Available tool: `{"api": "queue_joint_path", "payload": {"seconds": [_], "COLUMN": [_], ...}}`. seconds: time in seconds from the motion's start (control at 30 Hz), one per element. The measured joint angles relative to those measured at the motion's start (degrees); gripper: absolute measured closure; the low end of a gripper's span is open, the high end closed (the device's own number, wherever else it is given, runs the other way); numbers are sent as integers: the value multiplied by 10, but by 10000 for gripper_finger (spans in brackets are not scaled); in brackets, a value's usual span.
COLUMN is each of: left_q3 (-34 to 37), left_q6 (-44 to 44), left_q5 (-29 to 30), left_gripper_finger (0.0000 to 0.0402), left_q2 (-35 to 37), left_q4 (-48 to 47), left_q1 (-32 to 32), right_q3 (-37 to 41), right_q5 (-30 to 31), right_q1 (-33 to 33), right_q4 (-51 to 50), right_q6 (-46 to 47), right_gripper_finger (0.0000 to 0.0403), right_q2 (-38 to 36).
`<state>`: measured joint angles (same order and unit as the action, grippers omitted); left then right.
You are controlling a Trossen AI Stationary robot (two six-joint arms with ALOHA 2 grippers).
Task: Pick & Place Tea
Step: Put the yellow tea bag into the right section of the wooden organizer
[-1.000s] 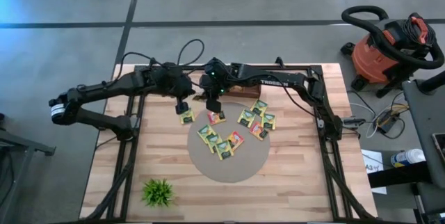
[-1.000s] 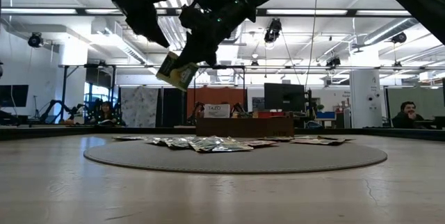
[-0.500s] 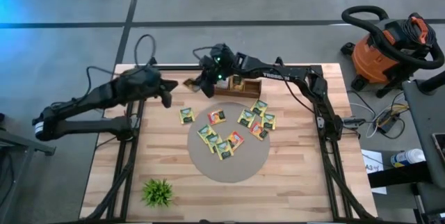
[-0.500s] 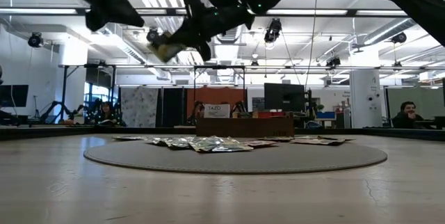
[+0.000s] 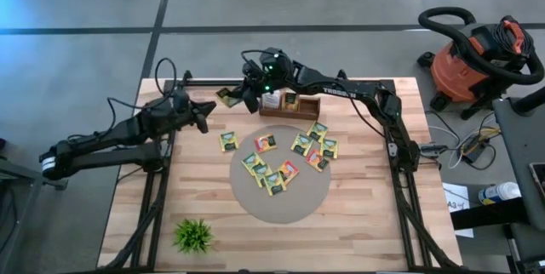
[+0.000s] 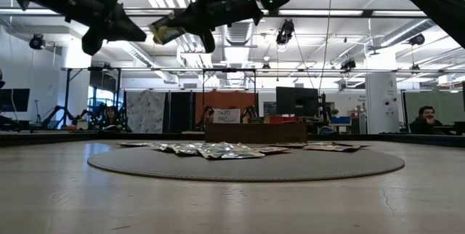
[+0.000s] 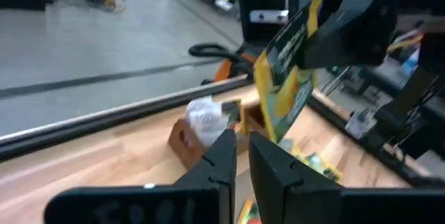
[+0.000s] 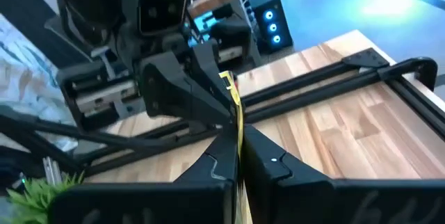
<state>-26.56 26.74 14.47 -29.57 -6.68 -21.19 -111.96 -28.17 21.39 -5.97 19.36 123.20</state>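
Grey concrete floor surrounds a pale wooden tabletop (image 5: 358,223), where a round grey mat (image 5: 294,202) carries most of the tea sachets (image 5: 272,176), loosely scattered in yellow-green with a couple of orange ones; one more sachet (image 5: 227,141) lies on bare wood just beside the mat's edge. A small wooden box (image 5: 289,104) sits at the far edge of the tabletop, with sachets apparently stood inside it, so it looks like the place the tea is meant to go. The right hand (image 5: 241,97) hangs in the air just beside that box, its fingers pinched together on a yellow-green sachet (image 6: 166,27) gripped by one edge, so the flat packet sticks out to the side and could be slid edgewise into the box. The right wrist view shows the sachet's thin edge (image 8: 232,102) caught between the two fingers. The left hand (image 5: 202,114) is held up off the tabletop close to the right one, holding nothing, its fingers nearly together with only a narrow gap between them in its own wrist view; from there the held sachet (image 7: 288,64) shows just ahead. A small green plant (image 5: 194,235) stands at the near corner, well apart from the work.
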Motion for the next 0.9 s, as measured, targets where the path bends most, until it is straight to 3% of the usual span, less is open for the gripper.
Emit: {"api": "queue_joint_path", "payload": {"seconds": [0.13, 0.47, 0.9], "left_q3": [14, 16, 16], "left_q6": [-14, -8, -20], "left_q5": [0, 0, -45], "left_gripper_finger": [360, 313, 318], "left_q2": [-2, -37, -73], "left_q4": [70, 116, 167], "left_q1": [0, -1, -1], "right_q3": [0, 0, -2], "right_q5": [10, -16, -30], "right_q1": [1, 0, 4], "right_q4": [2, 8, 8], "right_q6": [2, -2, -3], "right_gripper_finger": [394, 394, 394], "right_q2": [0, 0, 0]}}
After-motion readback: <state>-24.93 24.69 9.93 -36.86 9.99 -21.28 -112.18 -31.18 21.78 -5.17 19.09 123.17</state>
